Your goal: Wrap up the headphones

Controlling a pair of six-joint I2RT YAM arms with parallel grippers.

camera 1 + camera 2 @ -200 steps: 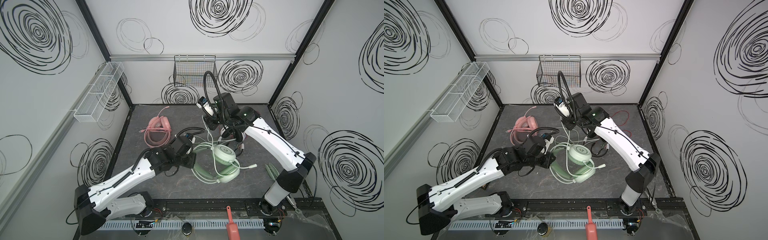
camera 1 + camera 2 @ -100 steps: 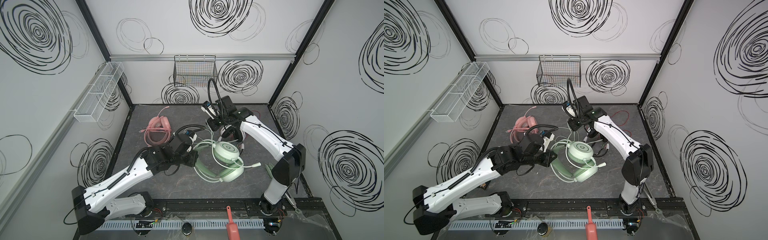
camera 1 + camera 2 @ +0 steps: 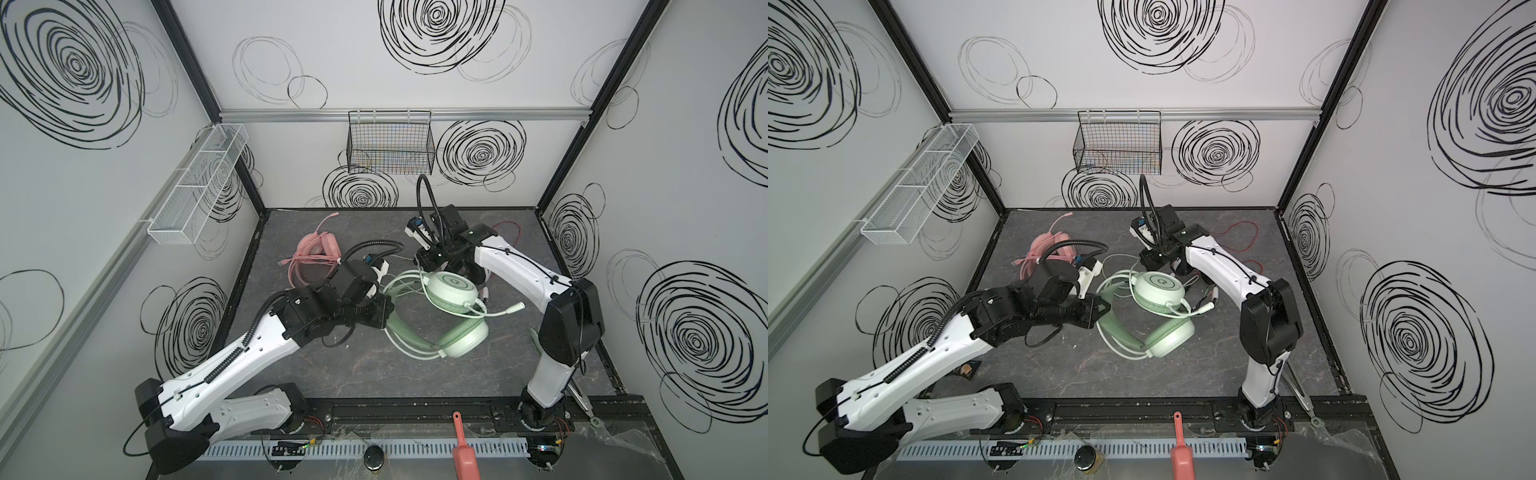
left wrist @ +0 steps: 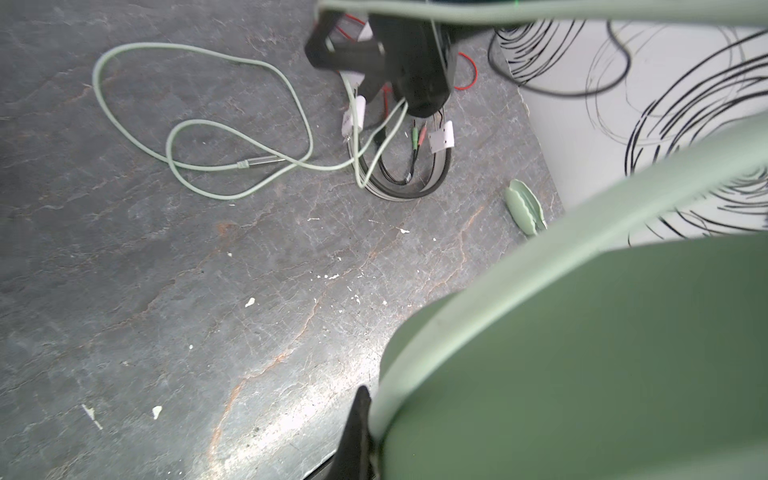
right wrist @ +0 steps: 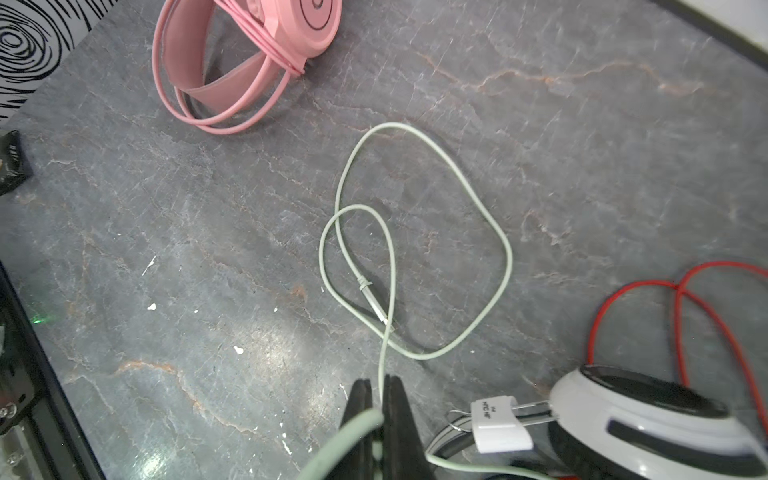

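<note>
Mint-green headset (image 3: pixel 451 291) gripped at centre.
Its round cups and padded band hang above the veined grey desk (image 3: pixel 374 374). The left end effector (image 3: pixel 384 309) clamps the band from 9 o'clock, and the right end effector (image 5: pixel 376 395) pinches the pale green cable (image 5: pixel 509 257) at 12. The cable-wound pink headset (image 3: pixel 316 249) lies at 11, the white-and-black headset (image 5: pixel 648 419) at 1. A black wire basket (image 3: pixel 390 145) hangs at 12, a white mesh tray (image 3: pixel 195 187) at 9.

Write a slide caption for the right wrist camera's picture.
Right pincer shut on the pale green cable, whose free end lies looped between the pink headset and the white-and-black headset.
</note>
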